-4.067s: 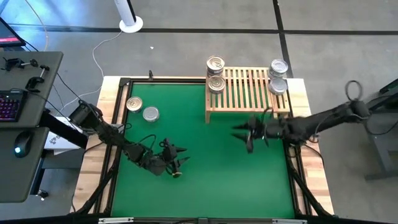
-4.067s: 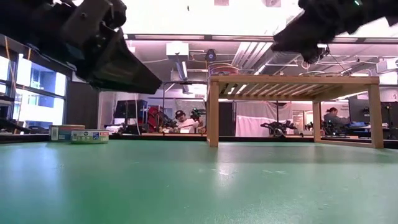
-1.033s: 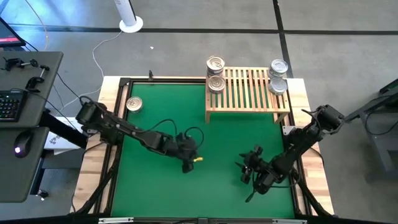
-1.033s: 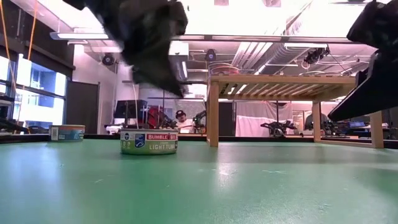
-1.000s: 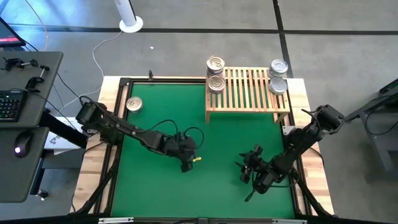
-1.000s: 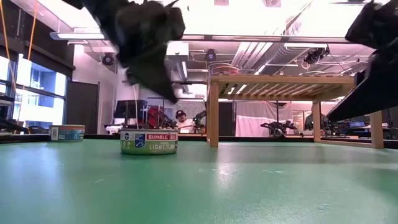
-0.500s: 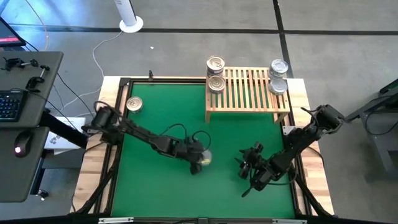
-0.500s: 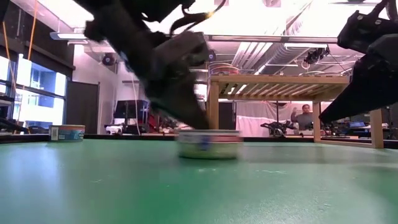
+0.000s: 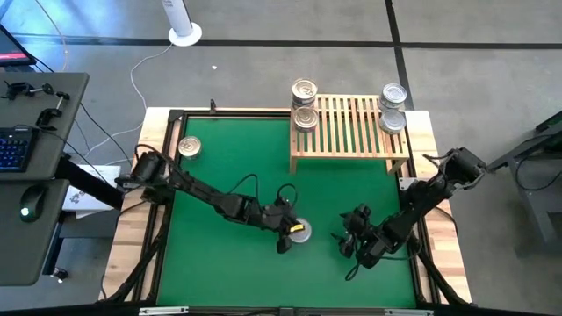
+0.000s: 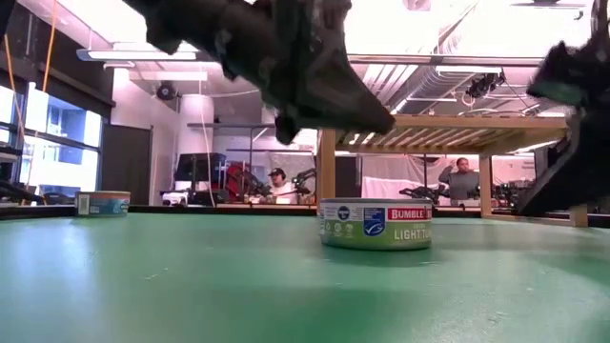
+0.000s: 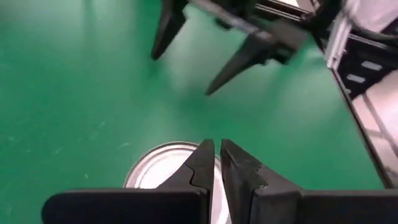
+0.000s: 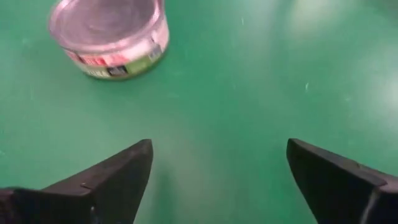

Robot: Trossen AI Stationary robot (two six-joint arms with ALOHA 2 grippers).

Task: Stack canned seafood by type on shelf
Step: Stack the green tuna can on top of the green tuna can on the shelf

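Observation:
A silver-lidded tin [image 9: 300,231] with a green-and-red label [image 10: 375,224] stands on the green mat near the middle. My left gripper [image 9: 288,235] is shut, its tips [image 10: 381,122] slanting down over the tin with a gap above the lid; the left wrist view shows the tin's lid [image 11: 158,174] behind the shut fingers [image 11: 214,149]. My right gripper [image 9: 342,254] stands open to the tin's right, facing it [image 12: 109,34]. The slatted shelf [image 9: 351,132] carries tins at its left end [image 9: 304,89] and right end [image 9: 394,94]. Another tin [image 9: 188,147] sits far left.
The shelf stands on its legs at the mat's far edge [image 10: 448,124]. Pale wooden frame rails [image 9: 439,254] border the mat. Bare green mat [image 9: 237,272] lies near the front. People show in the room beyond the table [image 10: 462,176].
My left gripper, shut, has swept toward the table's right edge and pushed the tin along the mat from left of centre to the middle. The tin has stayed upright. The gripper's fingers have tipped from a downward slant to a flatter one and now stand above the lid.

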